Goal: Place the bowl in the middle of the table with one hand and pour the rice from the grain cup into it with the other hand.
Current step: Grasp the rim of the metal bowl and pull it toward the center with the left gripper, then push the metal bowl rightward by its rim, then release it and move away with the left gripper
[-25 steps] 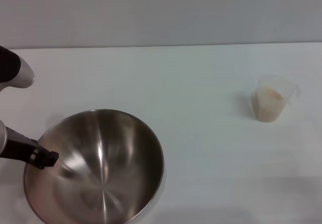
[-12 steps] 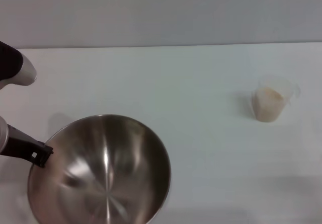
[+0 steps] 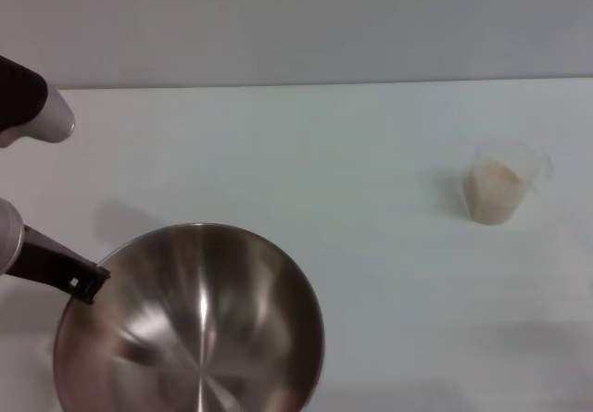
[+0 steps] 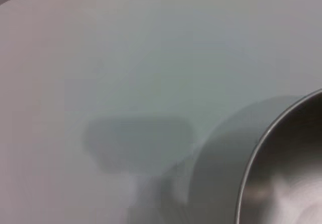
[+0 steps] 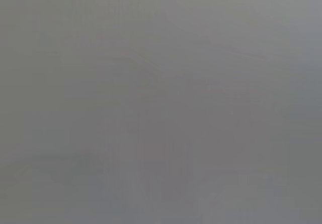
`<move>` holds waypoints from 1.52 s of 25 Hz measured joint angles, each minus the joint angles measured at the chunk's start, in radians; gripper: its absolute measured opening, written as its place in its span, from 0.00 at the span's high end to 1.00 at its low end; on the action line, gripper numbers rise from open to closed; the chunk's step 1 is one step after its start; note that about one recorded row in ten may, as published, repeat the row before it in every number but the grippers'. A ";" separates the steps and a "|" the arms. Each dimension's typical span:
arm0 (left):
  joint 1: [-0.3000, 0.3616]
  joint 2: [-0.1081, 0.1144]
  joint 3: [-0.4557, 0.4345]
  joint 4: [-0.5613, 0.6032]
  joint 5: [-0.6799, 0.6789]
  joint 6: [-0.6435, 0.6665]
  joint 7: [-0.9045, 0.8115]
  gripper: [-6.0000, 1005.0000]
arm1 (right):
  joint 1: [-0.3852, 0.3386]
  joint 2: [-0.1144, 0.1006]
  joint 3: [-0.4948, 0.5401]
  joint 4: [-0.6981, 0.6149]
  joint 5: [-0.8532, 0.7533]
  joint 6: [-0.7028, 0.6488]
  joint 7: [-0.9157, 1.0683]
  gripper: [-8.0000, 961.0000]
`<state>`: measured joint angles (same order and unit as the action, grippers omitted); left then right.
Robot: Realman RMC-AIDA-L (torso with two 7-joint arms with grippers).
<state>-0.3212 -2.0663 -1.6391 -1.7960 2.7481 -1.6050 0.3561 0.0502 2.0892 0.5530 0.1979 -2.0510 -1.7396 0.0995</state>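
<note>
The steel bowl (image 3: 208,324) fills the lower left of the head view, and its shadow adjoins it on the white table (image 3: 306,153). My left gripper (image 3: 82,282) is shut on the bowl's left rim, with one dark finger over the edge. In the left wrist view the bowl's rim (image 4: 261,148) curves in above the table (image 4: 151,48). The clear grain cup (image 3: 503,188) stands upright at the right, with rice (image 3: 493,199) inside. My right gripper is out of view; its wrist view is plain grey.
The table's far edge (image 3: 306,85) meets a grey wall. A stretch of bare tabletop lies between the bowl and the grain cup.
The bowl, held by my left gripper, has shifted a little to the right and lower in the head view, and its shadow still adjoins it. The grain cup has stayed put.
</note>
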 joint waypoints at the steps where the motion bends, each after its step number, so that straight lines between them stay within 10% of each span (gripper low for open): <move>1: -0.008 0.000 -0.012 0.008 -0.011 -0.008 0.000 0.92 | 0.000 0.000 0.000 0.000 0.000 0.000 0.000 0.13; 38: -0.342 0.020 -0.465 0.477 -0.309 -0.083 0.293 0.95 | 0.018 -0.001 -0.025 0.000 0.001 0.014 0.000 0.13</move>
<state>-0.6637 -2.0458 -2.1044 -1.3187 2.4394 -1.6883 0.6491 0.0683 2.0878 0.5279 0.1979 -2.0501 -1.7255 0.0997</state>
